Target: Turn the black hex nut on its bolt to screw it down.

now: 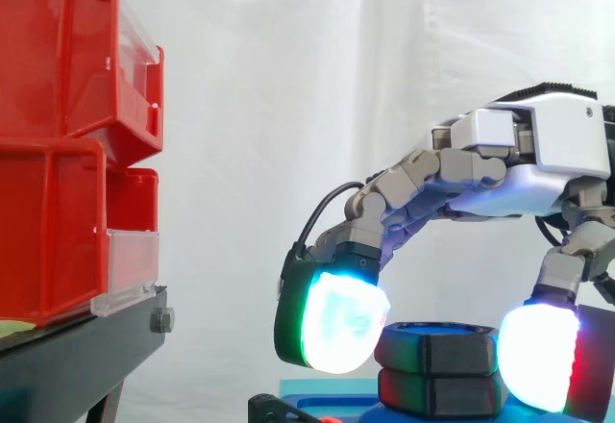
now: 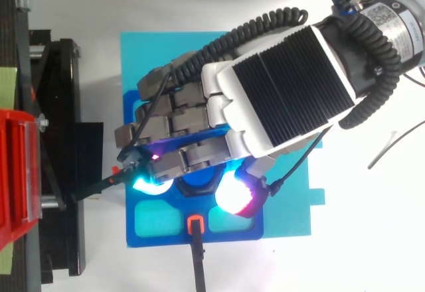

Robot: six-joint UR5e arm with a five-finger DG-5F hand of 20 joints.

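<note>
Hand in a pinch on black hex nut, glowing fingertips against its opposite sides, above blue plate

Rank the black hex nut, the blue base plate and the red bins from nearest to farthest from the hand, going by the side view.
1. black hex nut, between the pads of the hand.
2. blue base plate, just below the pads.
3. red bins, far left.

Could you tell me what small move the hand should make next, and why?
Probably a short twist about the blue bolt. The hand arches over the black hex nut, its glowing pads seeming to press the nut's opposite sides, so turning now should screw it down.
</note>
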